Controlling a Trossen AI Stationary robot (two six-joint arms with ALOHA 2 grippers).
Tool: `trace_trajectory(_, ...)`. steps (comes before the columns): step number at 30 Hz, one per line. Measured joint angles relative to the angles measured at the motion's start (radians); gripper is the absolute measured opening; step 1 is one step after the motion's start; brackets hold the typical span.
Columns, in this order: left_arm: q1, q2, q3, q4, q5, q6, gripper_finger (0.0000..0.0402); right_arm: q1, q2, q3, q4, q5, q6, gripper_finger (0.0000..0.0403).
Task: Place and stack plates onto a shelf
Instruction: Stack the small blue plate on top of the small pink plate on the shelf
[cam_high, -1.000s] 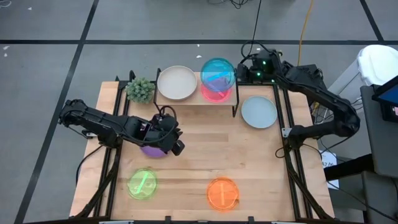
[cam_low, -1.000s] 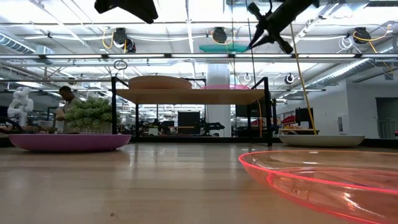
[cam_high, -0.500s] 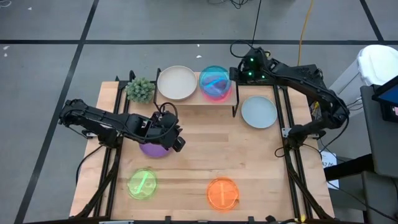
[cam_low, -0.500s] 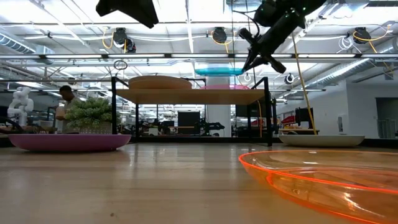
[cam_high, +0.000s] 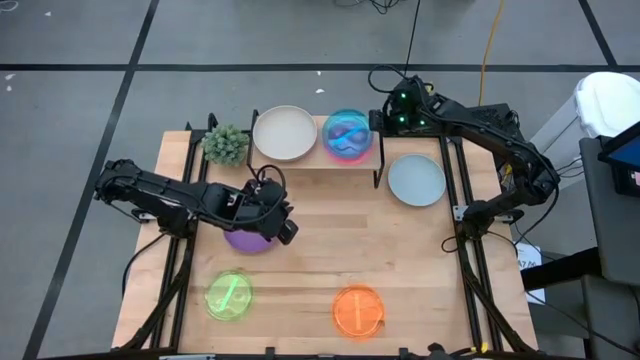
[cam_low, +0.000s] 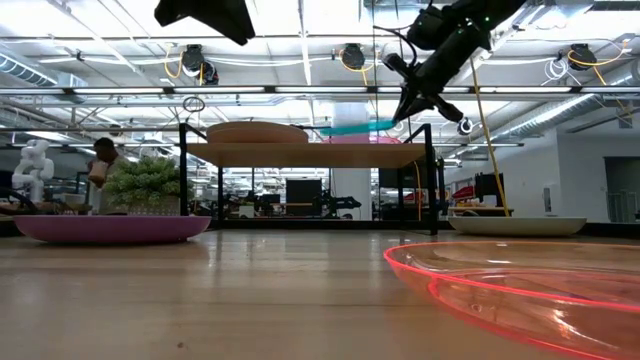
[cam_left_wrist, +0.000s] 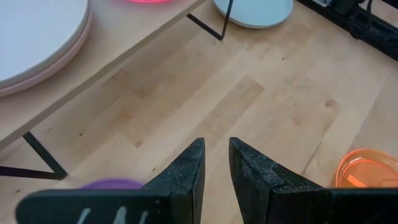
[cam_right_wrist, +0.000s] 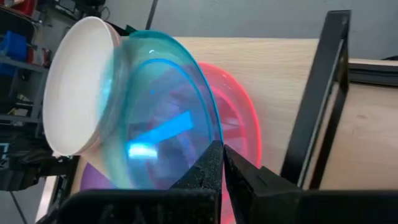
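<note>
The shelf (cam_high: 312, 162) stands at the table's far side. A cream-white plate (cam_high: 284, 132) lies on its left half, on top of a pale pink plate (cam_left_wrist: 46, 62). A hot pink plate (cam_right_wrist: 239, 118) lies on its right half. Right above that one my right gripper (cam_right_wrist: 222, 148) is shut on the translucent blue plate (cam_high: 349, 134). Whether the two plates touch, I cannot tell. My left gripper (cam_left_wrist: 216, 144) hangs over the purple plate (cam_high: 245, 241), slightly open, with nothing between its fingers. My right gripper pinches the blue plate's rim (cam_right_wrist: 210, 144) between its two fingers, on the side toward the table's right edge. The fingers slant down from the far right. In the low view the blue plate (cam_low: 355, 127) hangs slightly tilted, its held side higher.
A grey-blue plate (cam_high: 416, 180) lies right of the shelf, a green plate (cam_high: 229, 296) and an orange plate (cam_high: 358, 310) near the front edge. A small potted plant (cam_high: 227, 145) stands left of the shelf. The shelf's dark leg (cam_right_wrist: 317, 99) rises close to my right gripper.
My right gripper has come down and a little toward the table's left with the blue plate. The plate has sunk from well above the shelf to just over the hot pink plate and now tilts slightly.
</note>
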Motion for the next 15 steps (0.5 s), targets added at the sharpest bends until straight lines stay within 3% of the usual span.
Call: trace_trajectory(15, 0.020, 0.000, 0.000, 0.001, 0.000, 0.016, 0.0076, 0.000, 0.000, -0.001, -0.044, 0.012, -0.037, 0.0000)
